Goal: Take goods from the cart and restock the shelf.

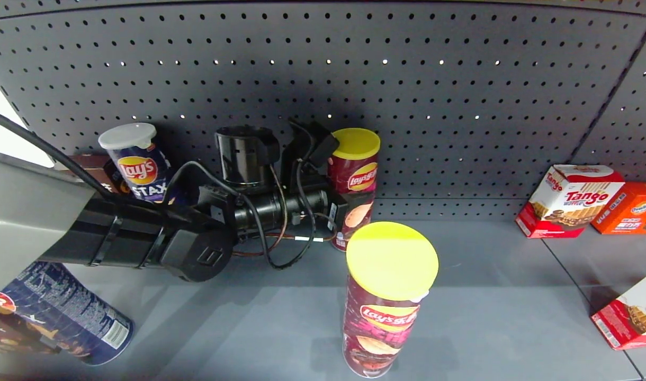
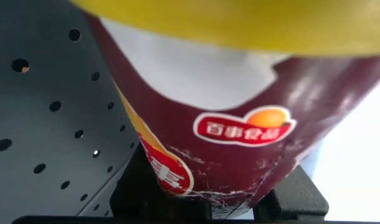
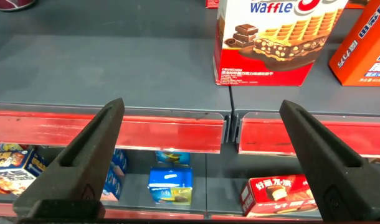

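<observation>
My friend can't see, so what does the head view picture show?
The left claw is at a maroon cardboard chip tube with a yellow lid at the back of the grey metal shelf. A matching tube stands nearer.

My left gripper (image 1: 348,211) covers part of the can (image 1: 355,169) beside it; well left of it, a blue can (image 1: 63,312) runs off the edge.

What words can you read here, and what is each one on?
"Lay's STAX": rear blue can.
"Lay's": rear red can and front red can.
"百事食品": rear red can's side.
"Tango", "WAFFLE": red and white box.
Too small or cut off: orange box, front blue can.
</observation>
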You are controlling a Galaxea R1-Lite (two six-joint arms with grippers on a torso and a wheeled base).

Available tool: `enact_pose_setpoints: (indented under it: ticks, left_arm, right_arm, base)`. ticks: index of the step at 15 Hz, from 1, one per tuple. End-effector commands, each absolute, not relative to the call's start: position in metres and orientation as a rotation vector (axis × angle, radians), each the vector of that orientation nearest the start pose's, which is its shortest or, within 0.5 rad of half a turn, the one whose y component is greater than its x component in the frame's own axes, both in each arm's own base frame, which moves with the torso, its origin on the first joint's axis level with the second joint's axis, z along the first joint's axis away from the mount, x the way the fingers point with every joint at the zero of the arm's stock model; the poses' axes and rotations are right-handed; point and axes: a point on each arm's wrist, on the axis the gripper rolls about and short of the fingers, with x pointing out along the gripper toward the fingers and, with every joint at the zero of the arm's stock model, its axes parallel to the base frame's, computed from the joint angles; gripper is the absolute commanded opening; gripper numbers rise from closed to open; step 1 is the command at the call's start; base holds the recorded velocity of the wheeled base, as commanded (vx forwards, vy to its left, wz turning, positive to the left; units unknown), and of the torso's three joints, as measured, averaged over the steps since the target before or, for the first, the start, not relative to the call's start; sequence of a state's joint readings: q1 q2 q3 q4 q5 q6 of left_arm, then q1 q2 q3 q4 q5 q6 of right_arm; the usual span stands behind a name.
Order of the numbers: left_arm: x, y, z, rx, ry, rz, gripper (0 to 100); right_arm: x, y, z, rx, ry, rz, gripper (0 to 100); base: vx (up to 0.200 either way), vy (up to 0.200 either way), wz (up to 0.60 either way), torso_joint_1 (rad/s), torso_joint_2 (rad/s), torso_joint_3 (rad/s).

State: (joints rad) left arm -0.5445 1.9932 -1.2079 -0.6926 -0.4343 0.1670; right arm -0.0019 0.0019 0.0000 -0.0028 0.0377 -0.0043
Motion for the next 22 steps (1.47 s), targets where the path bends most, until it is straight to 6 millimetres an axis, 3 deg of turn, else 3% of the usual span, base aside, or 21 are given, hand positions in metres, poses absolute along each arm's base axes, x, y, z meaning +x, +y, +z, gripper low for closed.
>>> enact_pose_setpoints:
  ticks: [1, 8, 9, 13, 16, 20, 22]
  left_arm:
    - [0.333, -0.212, 0.200, 0.158, 0.003, -0.981, 0]
    - [0.322, -0.210, 0.181, 0.165, 0.053, -0.991, 0]
    - [0.321, -0.209, 0.179, 0.165, 0.056, -0.991, 100]
    - [0.314, -0.206, 0.187, 0.162, 0.021, -0.984, 100]
    - [0.285, -0.187, 0.199, 0.158, -0.020, -0.980, 100]
    - [0.249, -0.158, 0.192, 0.161, 0.022, -0.904, 100]
    - [0.246, -0.155, 0.186, 0.169, 0.052, -0.845, 100]
  right_arm:
    - [-0.023, 0.001, 0.076, -0.005, -0.002, 0.037, 100]
    - [-0.023, 0.001, 0.076, -0.005, -0.002, 0.037, 100]
    - [-0.023, 0.001, 0.076, -0.005, -0.002, 0.037, 100]
    - [-0.023, 0.001, 0.076, -0.005, -0.002, 0.035, 100]
    - [-0.023, 0.001, 0.076, -0.005, -0.002, 0.035, 100]
    - [-0.023, 0.001, 0.076, -0.005, -0.002, 0.037, 100]
    - [-0.023, 0.001, 0.076, -0.005, -0.002, 0.035, 100]
  base:
    - [0.000, 0.000, 0.00, 0.000, 0.00, 0.000]
    - [0.000, 0.000, 0.00, 0.000, 0.00, 0.000]
    - [0.000, 0.000, 0.00, 0.000, 0.00, 0.000]
    - [0.000, 0.000, 0.00, 0.000, 0.00, 0.000]
    - [0.000, 0.000, 0.00, 0.000, 0.00, 0.000]
    - [0.000, 0.000, 0.00, 0.000, 0.00, 0.000]
    - [0.000, 0.000, 0.00, 0.000, 0.00, 0.000]
